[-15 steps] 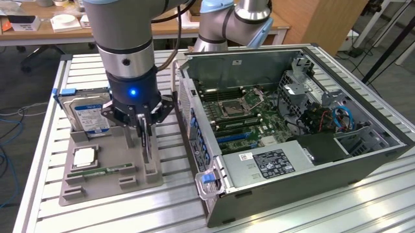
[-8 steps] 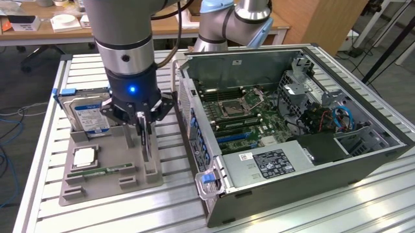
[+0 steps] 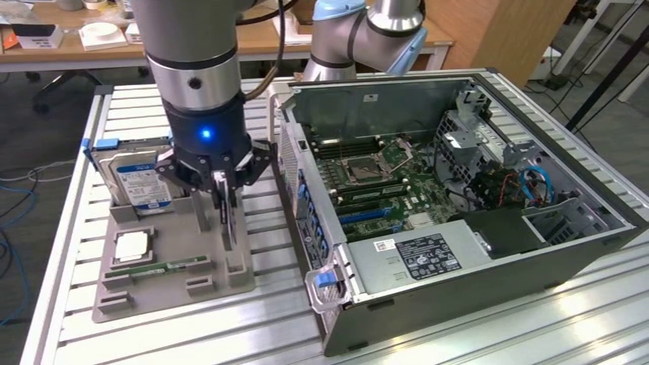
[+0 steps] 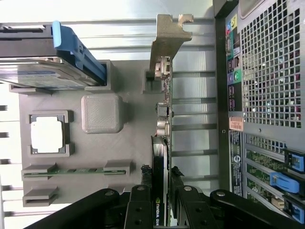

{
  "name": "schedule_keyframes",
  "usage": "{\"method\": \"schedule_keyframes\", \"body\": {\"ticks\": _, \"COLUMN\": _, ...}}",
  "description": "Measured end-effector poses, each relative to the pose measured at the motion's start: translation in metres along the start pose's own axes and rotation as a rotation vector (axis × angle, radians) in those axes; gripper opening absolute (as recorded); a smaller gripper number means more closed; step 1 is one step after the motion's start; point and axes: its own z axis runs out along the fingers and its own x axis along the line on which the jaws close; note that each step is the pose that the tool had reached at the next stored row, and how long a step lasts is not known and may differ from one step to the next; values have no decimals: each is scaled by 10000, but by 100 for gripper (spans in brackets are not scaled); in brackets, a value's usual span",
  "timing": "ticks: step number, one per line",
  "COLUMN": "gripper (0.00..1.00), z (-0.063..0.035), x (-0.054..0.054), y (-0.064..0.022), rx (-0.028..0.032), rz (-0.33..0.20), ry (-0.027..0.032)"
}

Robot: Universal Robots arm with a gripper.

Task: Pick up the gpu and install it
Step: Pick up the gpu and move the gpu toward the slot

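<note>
My end effector (image 3: pixel 225 199) hangs straight down over the grey holder tray (image 3: pixel 172 283) on the slatted desk (image 3: pixel 527 323), opening around the gpu (image 3: pixel 231 225). In the wrist view the end effector (image 4: pixel 161 175) has 1 finger (image 4: pixel 141 193) beside each flat face of the gpu (image 4: pixel 160 152), with a small gap between one finger and the black card.

The gpu stands on its long edge along the side of the tray nearest the open computer case (image 3: pixel 406 99). Its silver bracket (image 4: pixel 167 40) is at the far end, by a slot block of the tray (image 4: pixel 133 152). I cannot tell whether the card's lower edge is seated in its slot or just clear of it.

Also on the tray are a hard drive (image 3: pixel 137 182) with a blue-and-white label standing in its cradle, a square processor chip (image 3: pixel 132 245) lying flat, and a narrow green memory stick (image 3: pixel 157 266) in its groove. The case lies on the exterior view's right, side panel off, with the motherboard (image 3: pixel 381 182) exposed.
</note>
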Motion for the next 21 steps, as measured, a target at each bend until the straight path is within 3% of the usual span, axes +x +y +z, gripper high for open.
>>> {"method": "schedule_keyframes", "body": {"ticks": 21, "gripper": 26, "z": -246, "x": -6, "y": 11, "rx": 0, "rz": 0, "ry": 0}}
